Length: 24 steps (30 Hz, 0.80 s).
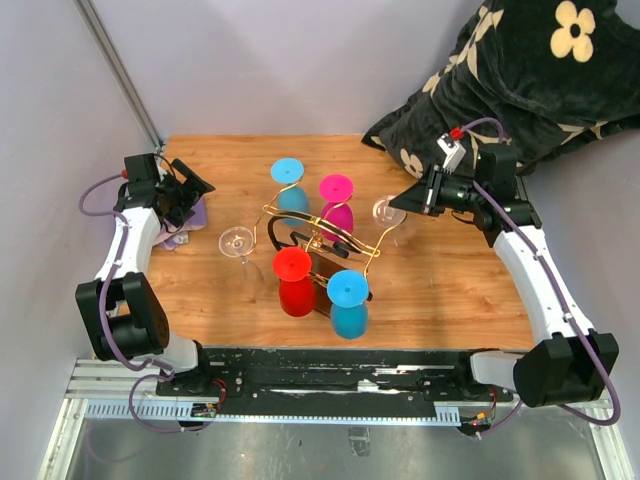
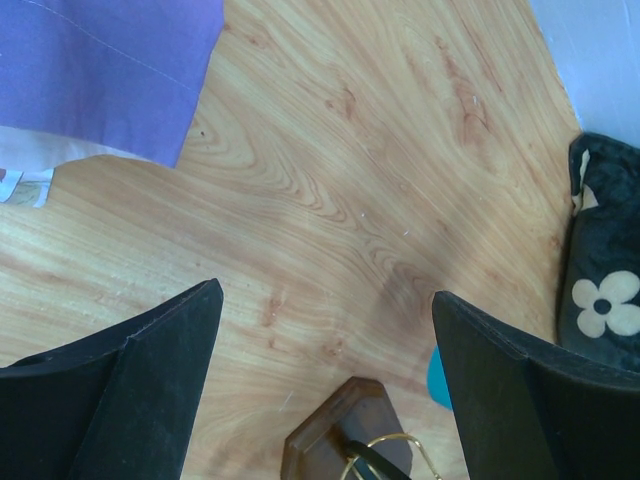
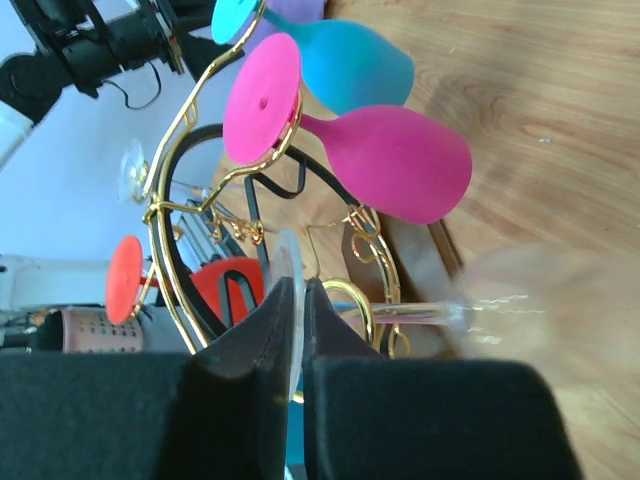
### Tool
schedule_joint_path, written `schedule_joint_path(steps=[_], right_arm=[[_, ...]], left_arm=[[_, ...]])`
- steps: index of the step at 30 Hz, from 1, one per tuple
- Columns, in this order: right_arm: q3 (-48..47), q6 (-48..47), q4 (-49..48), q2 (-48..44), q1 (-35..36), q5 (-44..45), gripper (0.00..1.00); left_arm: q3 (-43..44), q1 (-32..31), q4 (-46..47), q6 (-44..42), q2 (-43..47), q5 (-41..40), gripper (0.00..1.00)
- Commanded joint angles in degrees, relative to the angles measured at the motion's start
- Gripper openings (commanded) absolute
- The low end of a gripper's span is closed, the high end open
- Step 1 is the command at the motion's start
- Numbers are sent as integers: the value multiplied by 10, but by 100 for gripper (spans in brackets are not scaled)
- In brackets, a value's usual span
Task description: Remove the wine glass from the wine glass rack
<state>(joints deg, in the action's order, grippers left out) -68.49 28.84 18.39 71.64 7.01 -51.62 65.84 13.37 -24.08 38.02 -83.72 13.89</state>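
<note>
Top external view, far left first: the left jaws stand wide apart, released, nothing between them, hovering by the purple cloth (image 1: 188,216) at the left edge of the worktop (image 1: 450,290). That is well apart from the action, so nothing is bracing the stand. Moving right, a second clear glass (image 1: 237,242) sits just beside the left scroll of the wine glass rack (image 1: 322,262); whether it hangs from the wire, I cannot tell. Centre frame, the rack carries four coloured glasses, feet uppermost: blue glass (image 1: 288,172) and magenta glass (image 1: 336,188) behind, red glass (image 1: 292,264) and teal glass (image 1: 348,288) in front.

Right of centre is the one that matters. The right jaws are clenched on the foot of the clear wine glass (image 1: 388,212), at the rack's right-hand tip. The right wrist view shows that thin disc pinched edge-on in the lower middle. Its stem runs rightward past the gold loops, and the bowl is a blur at the right edge. Whether the stem is free of those loops, I cannot tell.

Here is the worry. A grip on a slim glass rim with the bowl hanging out sideways looks prone to pivoting or slipping. If the stem snags a loop on the pull, the whole unbraced rack could drag or tip, hung glasses and all. The magenta bowl is close by and could get knocked. Upper right, the flowered pillow (image 1: 540,70) crowds the arm's room to back away.
</note>
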Motion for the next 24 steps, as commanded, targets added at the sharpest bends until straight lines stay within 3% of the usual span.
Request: schedule_joint_path(steps=[1, 10, 16, 24], right_arm=[[13, -7, 11, -18, -9, -31, 1], [52, 83, -67, -62, -84, -47, 1], [60, 101, -69, -80, -126, -82, 1], [95, 126, -73, -120, -131, -145, 1]], left_arm=[[-5, -1, 4, 6, 14, 14, 92], [-8, -1, 0, 5, 23, 19, 91], [-13, 0, 0, 6, 27, 25, 91], [-20, -1, 1, 3, 31, 24, 91]])
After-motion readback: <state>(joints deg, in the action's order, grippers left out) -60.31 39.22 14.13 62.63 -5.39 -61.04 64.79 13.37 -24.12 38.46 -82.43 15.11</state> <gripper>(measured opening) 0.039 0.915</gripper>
